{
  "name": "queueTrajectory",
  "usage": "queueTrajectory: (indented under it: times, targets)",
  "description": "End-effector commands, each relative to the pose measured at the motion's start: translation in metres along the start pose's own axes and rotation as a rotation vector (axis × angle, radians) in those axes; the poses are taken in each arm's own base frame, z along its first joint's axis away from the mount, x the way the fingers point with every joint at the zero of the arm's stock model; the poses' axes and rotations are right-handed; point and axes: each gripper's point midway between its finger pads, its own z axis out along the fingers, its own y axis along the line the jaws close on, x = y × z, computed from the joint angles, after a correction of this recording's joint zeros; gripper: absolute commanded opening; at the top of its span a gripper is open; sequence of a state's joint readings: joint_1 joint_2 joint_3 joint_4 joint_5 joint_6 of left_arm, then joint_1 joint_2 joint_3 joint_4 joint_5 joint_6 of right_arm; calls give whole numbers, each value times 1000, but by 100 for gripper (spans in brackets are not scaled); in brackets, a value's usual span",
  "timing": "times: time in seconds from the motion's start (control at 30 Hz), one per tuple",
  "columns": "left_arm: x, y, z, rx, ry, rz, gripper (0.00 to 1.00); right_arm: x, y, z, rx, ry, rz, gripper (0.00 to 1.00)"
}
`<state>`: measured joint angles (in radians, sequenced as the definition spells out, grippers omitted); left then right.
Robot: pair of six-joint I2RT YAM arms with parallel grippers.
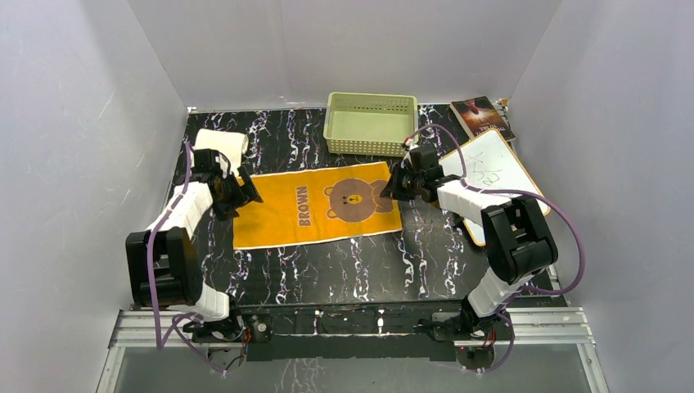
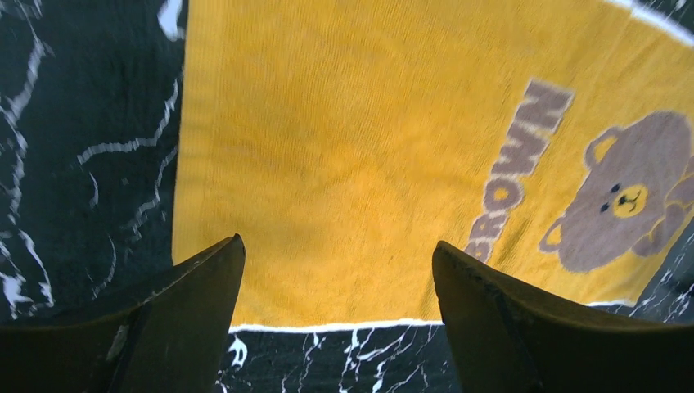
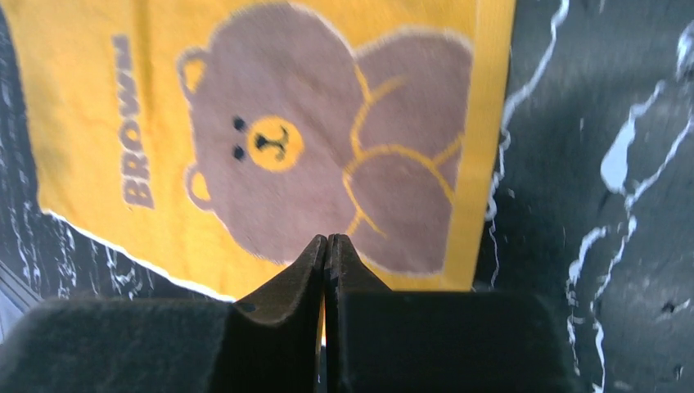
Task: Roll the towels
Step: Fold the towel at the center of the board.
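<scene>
Fingers (image 2: 192, 315), left gripper (image 1: 248, 195): spread wide, nothing between them, poised over the left short edge of the mustard-yellow rectangular cloth towel (image 1: 315, 209), which carries a brown bear print.

Fingers (image 3: 295, 278), right gripper (image 3: 326, 239): pressed together, no cloth seen between them, above the yellow towel's right end, at the bear.

Yellow towel: flat and unrolled, full length on the black white-veined worktop (image 1: 352, 270).

Cream-white cloth towel (image 1: 223, 143): a roll, as far as the top view shows, just beyond the yellow towel's far left corner and close by the left arm.

Pale green perforated plastic basket (image 1: 368, 146): beyond the yellow towel's far edge.

White board with orange rim (image 1: 491, 168): right of the yellow towel.

Hazards, as judged:
- Left fingers closing on one corner only would likely start a skewed, cone-shaped roll.
- Closing short of the cloth would pinch nothing.
- Right fingers, closed up, can only press, and any drag could bunch or slide the yellow towel.
- A swing of the left arm could knock the cream-white roll loose.
</scene>
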<state>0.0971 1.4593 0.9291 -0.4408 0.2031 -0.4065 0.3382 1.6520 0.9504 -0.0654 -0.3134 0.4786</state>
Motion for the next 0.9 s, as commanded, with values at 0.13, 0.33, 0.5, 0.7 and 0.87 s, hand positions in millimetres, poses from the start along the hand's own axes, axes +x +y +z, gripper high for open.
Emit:
queueTrajectory:
  times: [0.13, 0.33, 0.5, 0.7, 0.87]
  targets:
    - [-58, 0, -5, -23, -59, 58, 86, 69, -28, -14, 50, 171, 22, 0]
    - [-75, 16, 14, -97, -56, 175, 78, 108, -45, -32, 100, 237, 77, 0]
    - [-91, 24, 27, -127, -86, 249, 76, 121, -60, -42, 131, 269, 159, 0]
    - [-107, 6, 45, -27, -141, 323, 73, 110, -69, -55, 212, 242, 154, 0]
    - [-129, -4, 46, 11, -236, 386, 72, 29, -36, -56, 144, 52, 90, 35]
